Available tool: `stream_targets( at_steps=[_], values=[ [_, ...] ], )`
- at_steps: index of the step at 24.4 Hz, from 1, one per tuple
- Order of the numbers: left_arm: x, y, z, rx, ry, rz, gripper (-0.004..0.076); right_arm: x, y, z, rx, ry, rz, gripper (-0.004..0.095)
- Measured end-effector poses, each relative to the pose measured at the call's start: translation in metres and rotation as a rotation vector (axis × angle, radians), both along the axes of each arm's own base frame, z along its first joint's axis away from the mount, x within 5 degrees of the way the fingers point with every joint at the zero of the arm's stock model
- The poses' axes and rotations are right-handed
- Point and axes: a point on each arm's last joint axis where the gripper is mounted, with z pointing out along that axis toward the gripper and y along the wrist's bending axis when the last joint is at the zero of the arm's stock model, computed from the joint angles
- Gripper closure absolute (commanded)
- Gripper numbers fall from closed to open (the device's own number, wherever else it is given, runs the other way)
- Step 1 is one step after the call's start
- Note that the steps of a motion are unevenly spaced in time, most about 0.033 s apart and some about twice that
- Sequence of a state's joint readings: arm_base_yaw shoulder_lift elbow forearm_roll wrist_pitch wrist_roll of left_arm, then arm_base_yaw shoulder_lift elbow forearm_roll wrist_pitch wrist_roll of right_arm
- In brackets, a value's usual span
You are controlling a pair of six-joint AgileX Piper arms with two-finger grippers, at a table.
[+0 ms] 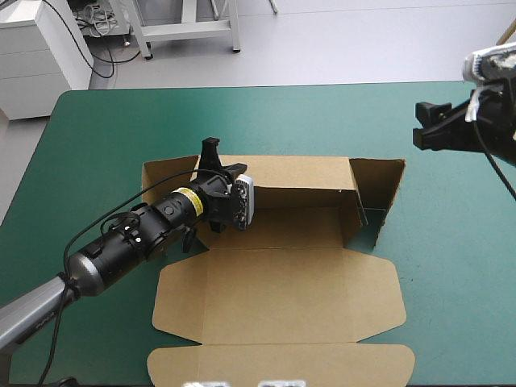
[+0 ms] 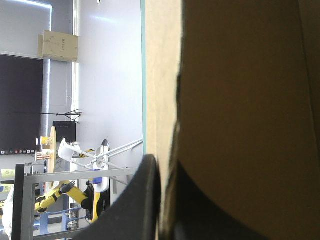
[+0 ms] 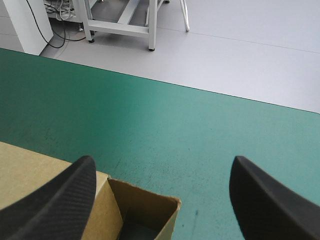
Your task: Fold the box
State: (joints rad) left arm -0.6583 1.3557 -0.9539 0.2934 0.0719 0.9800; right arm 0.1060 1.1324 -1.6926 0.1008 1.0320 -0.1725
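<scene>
**High view.** The box, a cut sheet of brown corrugated board, lies mid-tabletop on the teal-green cover. Its long far wall and right end wall are raised. The lid and its flaps lie flat toward the near edge. The left gripper is on the far wall, near that wall's left end. The right gripper hangs raised by the tabletop's right edge, well apart from the box.

Judgement on handling:
- The board is probably light, stiff across each panel and weak along the scored creases.
- Raised walls will likely spring back unless tucked.
- The best hold looks like a thin pinch on a wall's top edge, close to a crease.
- The sheet may slide on the cover if pushed.

The left end flap is partly behind the arm, so I cannot tell whether it is raised or flat.

**Left wrist view.** The fingers are pressed all but together with the board's edge between them, pinching the box. One black finger shows clearly on the outer face. Its partner is only a dark shape in the board's shadow. Board fills most of the view, and the depth of the bite cannot be made out.

**Right wrist view.** The fingers are spread wide and hold nothing. The box's raised corner lies under the gripper, between the finger bases. The rest of the box is cut off, and the tuck at that corner is unclear.
</scene>
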Motion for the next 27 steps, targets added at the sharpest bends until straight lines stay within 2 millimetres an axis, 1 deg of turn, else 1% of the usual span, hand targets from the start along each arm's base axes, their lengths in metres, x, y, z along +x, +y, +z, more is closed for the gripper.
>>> stream_targets(
  at_steps=[2, 6, 9, 10, 12, 15, 16, 17, 18, 19, 20, 21, 22, 23, 24, 25, 27],
  values=[
    [0.000, 0.000, 0.000, 0.000, 0.000, 0.000, 0.0731, 0.019, 0.002, 0.002, 0.000, 0.014, 0.000, 0.0218],
    [0.001, 0.000, -0.001, 0.001, 0.001, 0.000, 0.0731, 0.060, 0.007, 0.000, -0.005, 0.069, 0.001, 0.0218],
    [0.001, 0.000, -0.001, -0.007, 0.005, 0.005, 0.0731, 0.093, 0.010, -0.005, -0.007, 0.124, 0.002, 0.0218],
    [0.001, 0.000, 0.000, -0.010, 0.006, 0.005, 0.0731, 0.102, 0.011, -0.006, -0.006, 0.134, 0.001, 0.0218],
    [0.001, 0.000, 0.000, -0.013, 0.008, 0.007, 0.0731, 0.124, 0.014, -0.013, -0.004, 0.171, -0.001, 0.0218],
    [0.001, 0.000, 0.000, -0.013, 0.009, 0.007, 0.0731, 0.157, 0.017, -0.030, -0.003, 0.232, -0.004, 0.0218],
    [0.001, 0.000, 0.000, -0.013, 0.009, 0.007, 0.0731, 0.165, 0.018, -0.034, -0.003, 0.248, -0.005, 0.0218],
    [0.001, 0.000, 0.000, -0.013, 0.009, 0.007, 0.0731, 0.180, 0.020, -0.045, -0.005, 0.281, -0.006, 0.0218],
    [0.001, 0.000, 0.000, -0.013, 0.009, 0.007, 0.0731, 0.190, 0.021, -0.053, -0.003, 0.305, -0.008, 0.0218],
    [0.001, 0.000, 0.000, -0.014, 0.009, 0.008, 0.0731, 0.205, 0.023, -0.069, -0.003, 0.345, -0.011, 0.0218],
    [0.001, 0.000, 0.000, -0.015, 0.010, 0.008, 0.0731, 0.210, 0.023, -0.075, -0.003, 0.362, -0.012, 0.0218],
    [0.001, 0.000, 0.000, -0.016, 0.009, 0.008, 0.0731, 0.223, 0.025, -0.090, -0.006, 0.399, -0.013, 0.0218],
    [0.001, 0.000, 0.000, -0.016, 0.009, 0.008, 0.0731, 0.227, 0.025, -0.095, -0.006, 0.412, -0.014, 0.0218],
    [0.001, 0.000, 0.000, -0.016, 0.009, 0.008, 0.0731, 0.237, 0.026, -0.108, -0.008, 0.442, -0.016, 0.0218],
    [0.001, 0.000, 0.000, -0.016, 0.009, 0.008, 0.0731, 0.240, 0.026, -0.113, -0.008, 0.453, -0.017, 0.0218],
    [0.001, 0.000, 0.000, -0.016, 0.009, 0.008, 0.0731, 0.247, 0.028, -0.124, 0.000, 0.481, -0.017, 0.0218],
    [0.001, 0.000, 0.000, -0.017, 0.010, 0.008, 0.0731, 0.253, 0.030, -0.136, 0.017, 0.517, -0.008, 0.0218]
  ],
)
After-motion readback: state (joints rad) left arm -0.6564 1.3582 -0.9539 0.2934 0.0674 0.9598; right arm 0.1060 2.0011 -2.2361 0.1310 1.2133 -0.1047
